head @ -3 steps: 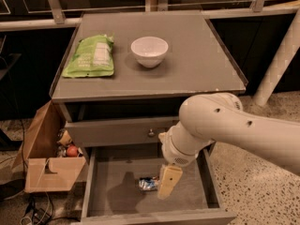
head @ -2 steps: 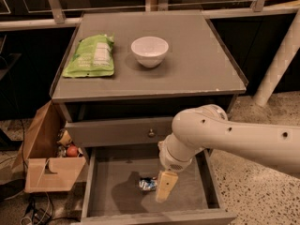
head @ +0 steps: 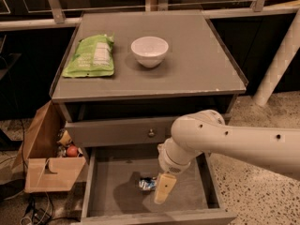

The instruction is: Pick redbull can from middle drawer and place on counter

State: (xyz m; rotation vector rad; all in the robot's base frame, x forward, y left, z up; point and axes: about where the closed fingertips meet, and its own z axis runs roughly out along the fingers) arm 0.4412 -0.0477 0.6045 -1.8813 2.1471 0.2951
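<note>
The gripper (head: 164, 189) hangs low inside the open middle drawer (head: 190, 193), pointing down at its grey floor. Its tan tip sits just to the right of the redbull can (head: 146, 184), touching it or all but touching; which of the two cannot be told. The gripper is open, and nothing shows that it has hold of the can.

Over the last second the gripper has edged left and slightly nearer, closing on the can, while the can lies where it was, on its side near the middle of the drawer floor. That suggests the approach is almost done and the grasp not yet made, so the task is likely at an early stage.

The white arm (head: 229, 142) reaches in from the right, across the closed drawer front (head: 117, 133) above. Farther off, the table (head: 201, 62) carries a white bowl (head: 149, 51) and a green snack bag (head: 90, 56) on its left half, with bare room on the right for the can. A cardboard box (head: 44, 175) stands on the floor to the left.
</note>
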